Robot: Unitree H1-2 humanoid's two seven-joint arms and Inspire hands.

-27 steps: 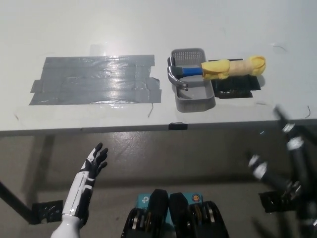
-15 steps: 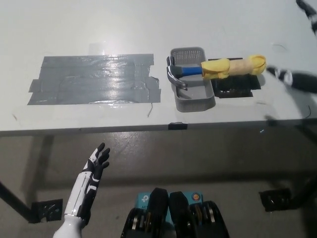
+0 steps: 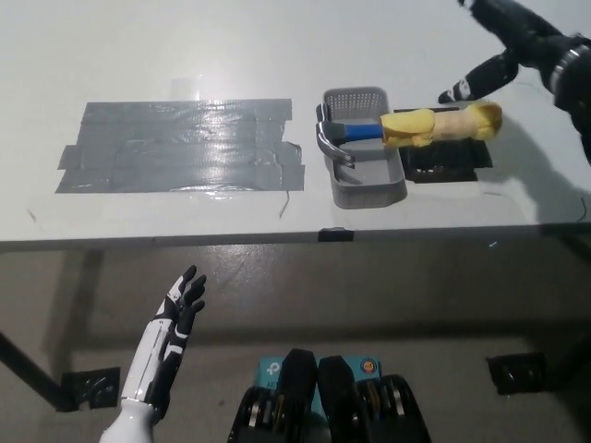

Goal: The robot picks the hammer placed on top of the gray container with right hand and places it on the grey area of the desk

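On the white desk (image 3: pixel 185 55), a grey taped area (image 3: pixel 175 148) lay well left of the gray container (image 3: pixel 362 157). Across that container's rim rested the hammer (image 3: pixel 411 127), its metal head over the tray and its yellow-wrapped handle (blue nearer the head) sticking out to the right. Above and right of the handle's far end hovered the black right hand (image 3: pixel 503 41), fingers spread, holding nothing, apart from the hammer. Below the desk edge, well left of the container, the white left hand (image 3: pixel 175 309) rested with its fingers apart.
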